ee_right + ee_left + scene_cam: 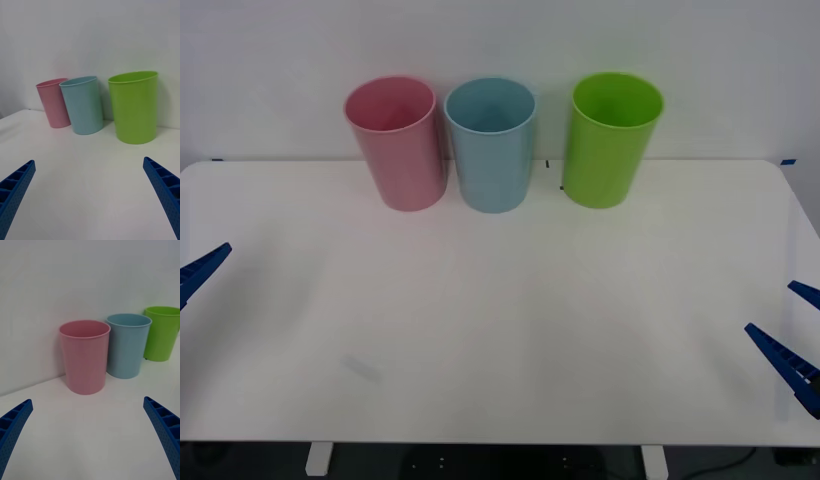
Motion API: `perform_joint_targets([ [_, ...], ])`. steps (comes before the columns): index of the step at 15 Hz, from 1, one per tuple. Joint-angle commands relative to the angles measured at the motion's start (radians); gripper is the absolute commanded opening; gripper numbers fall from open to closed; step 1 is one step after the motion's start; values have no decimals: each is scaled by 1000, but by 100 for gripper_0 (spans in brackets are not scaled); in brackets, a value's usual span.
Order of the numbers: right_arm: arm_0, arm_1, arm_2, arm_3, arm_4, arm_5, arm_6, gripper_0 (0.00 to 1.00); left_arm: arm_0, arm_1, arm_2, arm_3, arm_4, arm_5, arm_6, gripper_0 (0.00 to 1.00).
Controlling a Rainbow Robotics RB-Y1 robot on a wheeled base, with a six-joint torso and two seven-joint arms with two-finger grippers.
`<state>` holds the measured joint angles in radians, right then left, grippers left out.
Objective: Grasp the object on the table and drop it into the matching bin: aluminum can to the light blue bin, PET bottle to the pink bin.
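The aluminum can is out of view, and so is the PET bottle. The pink bin (398, 145) and the light blue bin (492, 145) stand upright side by side at the back of the white table (500, 330). My left gripper (87, 401) hangs open over the table's left edge, facing the pink bin (85, 358) and light blue bin (127, 347). Its blue finger (205, 265) pokes in at the far left. My right gripper (772, 307) is open at the table's right edge, well away from the bins, with nothing between its fingers (89, 161).
A green bin (610, 140) stands to the right of the light blue one, with a small gap between them. A white wall rises right behind the three bins. A faint grey smudge (362, 367) marks the tabletop near the front left.
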<state>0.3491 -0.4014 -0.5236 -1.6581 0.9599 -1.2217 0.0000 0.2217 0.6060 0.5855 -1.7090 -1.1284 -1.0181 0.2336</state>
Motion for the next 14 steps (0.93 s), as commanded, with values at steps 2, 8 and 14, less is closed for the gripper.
perform_joint_targets([
  [2,0,0,0,0,0,0,0,100,33,0,20,0,-7,-26,26,100],
  [8,0,0,0,0,0,0,0,100,68,0,77,0,-37,-91,79,100],
  [14,0,0,0,0,0,0,0,100,88,0,60,2,-37,-89,85,100],
])
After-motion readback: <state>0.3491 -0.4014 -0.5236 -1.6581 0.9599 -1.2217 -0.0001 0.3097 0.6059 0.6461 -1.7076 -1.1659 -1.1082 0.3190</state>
